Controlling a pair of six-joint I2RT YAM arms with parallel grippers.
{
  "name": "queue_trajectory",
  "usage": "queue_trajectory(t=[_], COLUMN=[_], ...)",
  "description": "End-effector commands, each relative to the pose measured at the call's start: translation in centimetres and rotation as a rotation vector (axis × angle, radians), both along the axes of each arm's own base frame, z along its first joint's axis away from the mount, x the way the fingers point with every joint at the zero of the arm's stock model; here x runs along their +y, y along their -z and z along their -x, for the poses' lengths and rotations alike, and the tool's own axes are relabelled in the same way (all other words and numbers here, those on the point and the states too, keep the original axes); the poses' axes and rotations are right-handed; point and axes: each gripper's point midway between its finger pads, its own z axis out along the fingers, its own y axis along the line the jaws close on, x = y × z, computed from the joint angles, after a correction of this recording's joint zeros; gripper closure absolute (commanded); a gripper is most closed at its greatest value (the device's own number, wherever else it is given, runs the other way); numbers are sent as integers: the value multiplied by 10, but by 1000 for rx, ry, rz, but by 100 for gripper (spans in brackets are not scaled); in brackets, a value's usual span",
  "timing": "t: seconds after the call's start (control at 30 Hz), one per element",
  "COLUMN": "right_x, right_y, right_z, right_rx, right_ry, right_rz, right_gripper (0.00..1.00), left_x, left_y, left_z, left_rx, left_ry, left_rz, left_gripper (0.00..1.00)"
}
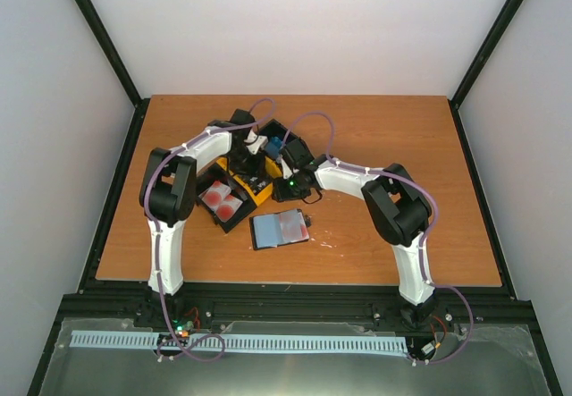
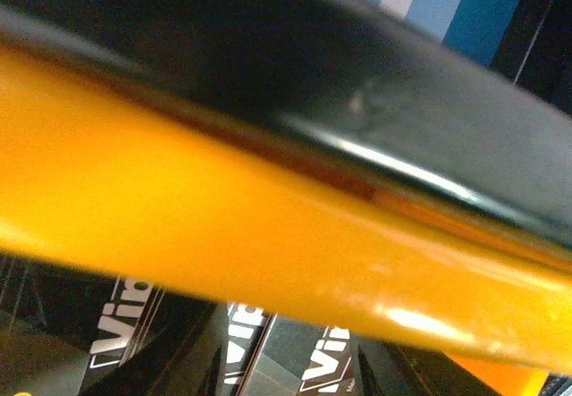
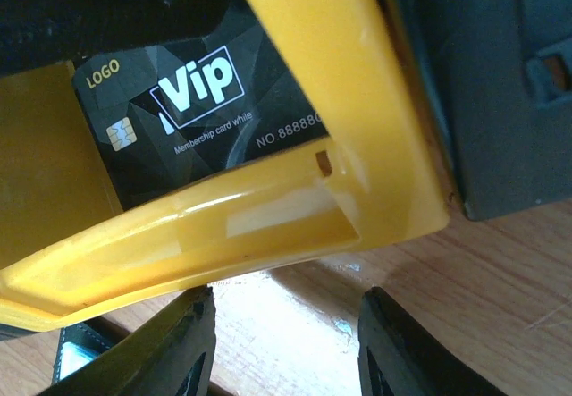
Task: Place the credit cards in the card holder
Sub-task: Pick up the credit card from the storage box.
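Desk point(image 1: 384, 146): wooden, carrying the tray and the card holder, with both arms bent over its middle.

Tray point(image 1: 260, 194): black and yellow, lying at a slant left of centre; seen in the right wrist view as a thick yellow wall and corner.

Card holder point(image 1: 280, 229): lying open and flat on the desk, pale grey-blue pockets upward, just in front of the tray's near end and apart from both pincers.

Red-and-white cards point(image 1: 223, 200): lying in the tray's nearest compartment, at its left end.

Dark cards point(image 3: 192, 114): printed "Vip" in white, with a small chip mark, lying flat inside a yellow-walled compartment; more of the same print at the bottom of the left wrist view.

Blue cards point(image 1: 275, 141): at the tray's far end, between the two wrists; blue and pale stripes in the top corner of the left wrist view.

Left pincer point(image 1: 252, 165): lowered over the middle of the tray. Own camera filled with a blurred yellow wall and a dark band, so cannot tell how far apart the fingers stand or whether anything is held.

Right pincer point(image 3: 286, 324): fingers part open with nothing between them, over bare desk just beside the tray's yellow corner.
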Motion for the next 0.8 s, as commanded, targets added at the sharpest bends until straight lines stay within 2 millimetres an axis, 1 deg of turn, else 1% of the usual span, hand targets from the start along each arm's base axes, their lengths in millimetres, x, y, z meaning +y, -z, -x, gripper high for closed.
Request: queue_trajectory(t=[0.0, 0.13, 0.23, 0.3, 0.53, 0.77], right_x=[5, 5, 5, 6, 8, 9], right_y=[1, 3, 3, 2, 1, 1], right_z=[-2, -3, -4, -5, -5, -6], right_rx=[-7, -2, -1, 0, 7, 8], right_ry=[-14, -8, -4, -2, 4, 7], right_rz=[6, 11, 11, 8, -6, -13], right_gripper=[55, 56, 56, 56, 56, 56], left_x=[-10, -17, -18, -20, -32, -39], left_y=[10, 7, 4, 0, -25, -38], left_z=[15, 22, 23, 23, 25, 40], left_rx=[51, 64, 66, 62, 77, 151], left_ry=[52, 72, 72, 74, 67, 42], left_rz=[20, 54, 62, 74, 152, 221], left_gripper=[62, 68, 75, 77, 78, 79])
